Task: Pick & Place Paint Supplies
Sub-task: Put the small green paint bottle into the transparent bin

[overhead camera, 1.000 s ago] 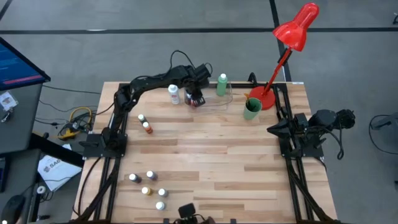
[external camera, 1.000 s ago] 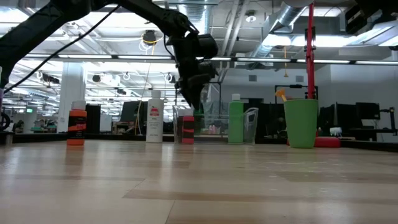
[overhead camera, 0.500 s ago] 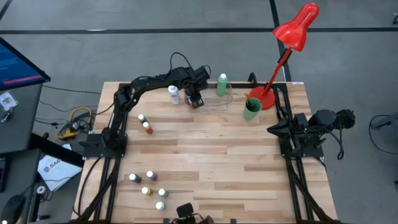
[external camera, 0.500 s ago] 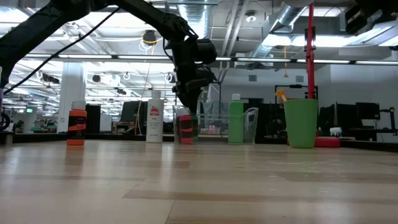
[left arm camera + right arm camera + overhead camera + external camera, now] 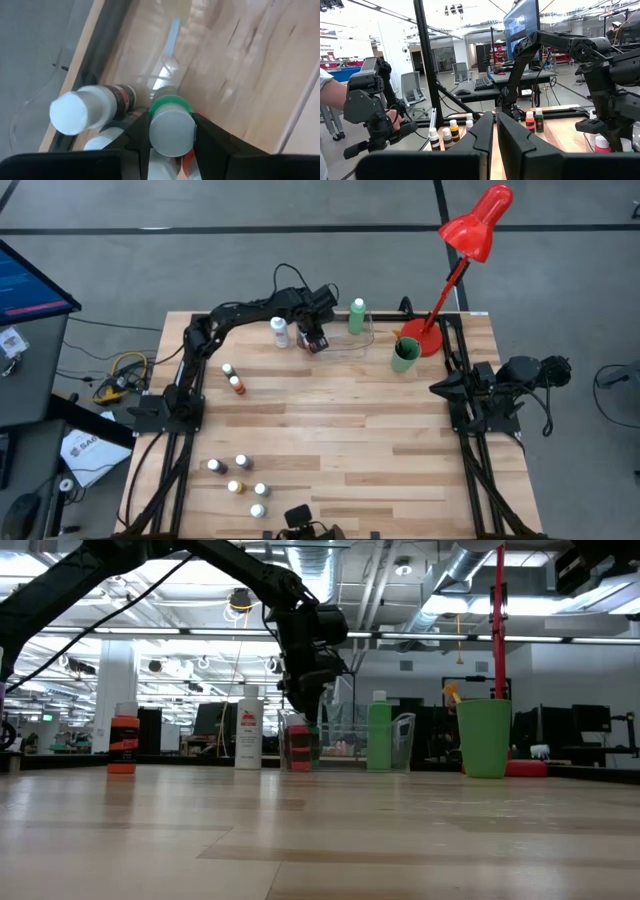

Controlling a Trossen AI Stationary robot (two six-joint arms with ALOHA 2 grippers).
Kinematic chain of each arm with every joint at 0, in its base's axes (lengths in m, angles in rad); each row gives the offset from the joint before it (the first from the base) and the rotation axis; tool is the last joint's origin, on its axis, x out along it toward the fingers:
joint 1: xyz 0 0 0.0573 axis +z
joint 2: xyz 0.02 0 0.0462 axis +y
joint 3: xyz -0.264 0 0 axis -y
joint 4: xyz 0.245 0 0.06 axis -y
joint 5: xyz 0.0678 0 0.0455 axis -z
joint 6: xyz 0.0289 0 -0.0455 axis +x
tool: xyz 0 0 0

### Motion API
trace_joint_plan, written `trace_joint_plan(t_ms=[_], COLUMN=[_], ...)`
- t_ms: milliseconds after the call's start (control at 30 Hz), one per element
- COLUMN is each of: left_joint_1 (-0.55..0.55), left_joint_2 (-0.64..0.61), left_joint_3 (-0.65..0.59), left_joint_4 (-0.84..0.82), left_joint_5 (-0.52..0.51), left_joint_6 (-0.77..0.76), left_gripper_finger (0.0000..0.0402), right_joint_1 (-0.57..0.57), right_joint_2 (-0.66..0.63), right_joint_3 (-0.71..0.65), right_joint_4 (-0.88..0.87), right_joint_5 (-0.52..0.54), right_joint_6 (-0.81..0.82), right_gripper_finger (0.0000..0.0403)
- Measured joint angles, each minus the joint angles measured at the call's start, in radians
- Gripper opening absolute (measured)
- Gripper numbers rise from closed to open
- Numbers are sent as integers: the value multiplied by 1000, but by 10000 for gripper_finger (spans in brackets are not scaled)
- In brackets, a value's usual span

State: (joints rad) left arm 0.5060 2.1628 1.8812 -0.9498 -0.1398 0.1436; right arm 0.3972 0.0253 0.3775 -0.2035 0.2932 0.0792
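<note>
From where I stand, the risk is crowding: the left end effector point(image 5: 170, 131) has its fingers on either side of a small green bottle point(image 5: 171, 127) with a white cap, gripping it over the clear tray point(image 5: 345, 340) at the counter's point(image 5: 340, 430) far edge. Another white-capped bottle point(image 5: 82, 110) lies just beside it, so a careless drop or sideways nudge could topple either. The tall green bottle point(image 5: 356, 317) stands near. More small bottles point(image 5: 240, 476) wait at the near left. The right end effector point(image 5: 494, 131) sits closed, parked over the counter's right side.
</note>
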Motion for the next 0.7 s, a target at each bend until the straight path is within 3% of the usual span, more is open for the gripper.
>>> trace_joint_plan(t_ms=[300,700], left_joint_1=[4,6], left_joint_2=[0,0], left_joint_3=[0,0], left_joint_4=[1,14], left_joint_5=[2,2], left_joint_6=[1,1], left_gripper_finger=[103,137], right_joint_1=[0,0], right_joint_2=[0,0], right_joint_3=[0,0], right_joint_4=[0,0], right_joint_5=[0,0], right_joint_6=[0,0], right_gripper_finger=[21,21])
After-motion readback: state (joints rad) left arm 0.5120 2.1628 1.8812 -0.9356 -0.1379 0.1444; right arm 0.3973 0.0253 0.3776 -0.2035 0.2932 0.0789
